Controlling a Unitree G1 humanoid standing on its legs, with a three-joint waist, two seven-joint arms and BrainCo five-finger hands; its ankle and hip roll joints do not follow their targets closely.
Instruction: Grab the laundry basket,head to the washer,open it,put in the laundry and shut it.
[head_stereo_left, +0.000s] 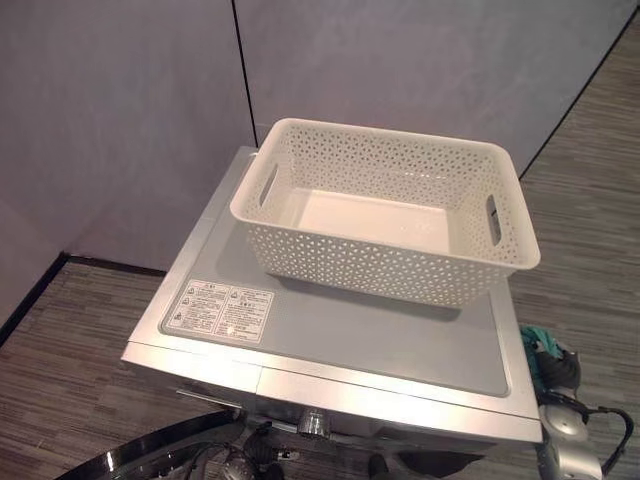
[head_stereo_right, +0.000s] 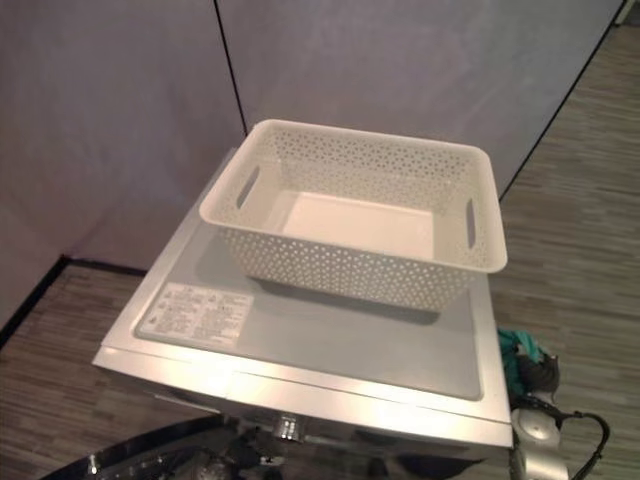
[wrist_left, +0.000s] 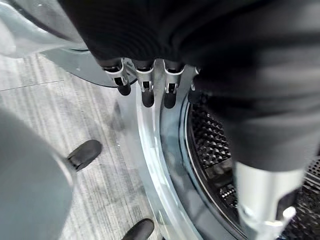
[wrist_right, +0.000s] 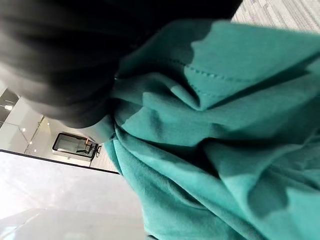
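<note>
Nearest, at the lower edge of the head views, a dark round washer door (head_stereo_left: 150, 462) swung open, glossy, with a black rim. In the left wrist view, left hand (wrist_left: 145, 85) at the rim (wrist_left: 150, 150) of the drum opening, silver fingers with dark tips straight in a row, nothing held; beside it the dark drum (wrist_left: 215, 150), metal with a studded, perforated pattern. Above, the washer (head_stereo_left: 330, 340), a silver-grey box with a flat smooth top, a white label (head_stereo_left: 218, 311) with small print at its left front corner, a round chrome knob (head_stereo_left: 312, 424) on the front panel. Standing on the top, toward the back, the laundry basket (head_stereo_left: 390, 255): cream plastic, rectangular, walls pierced in a fine lattice, one slot handle in each short side, bottom plain and bare. At the lower right, beside the washer's front corner, the laundry (head_stereo_left: 538, 350), a teal cloth, soft and crumpled. In the right wrist view the same cloth in deep folds with a stitched seam, held in the closed right hand (wrist_right: 60, 60); fingers hidden by the cloth. Behind, plain grey wall panels (head_stereo_left: 120, 120); below, striped grey floor (head_stereo_left: 60, 350).
</note>
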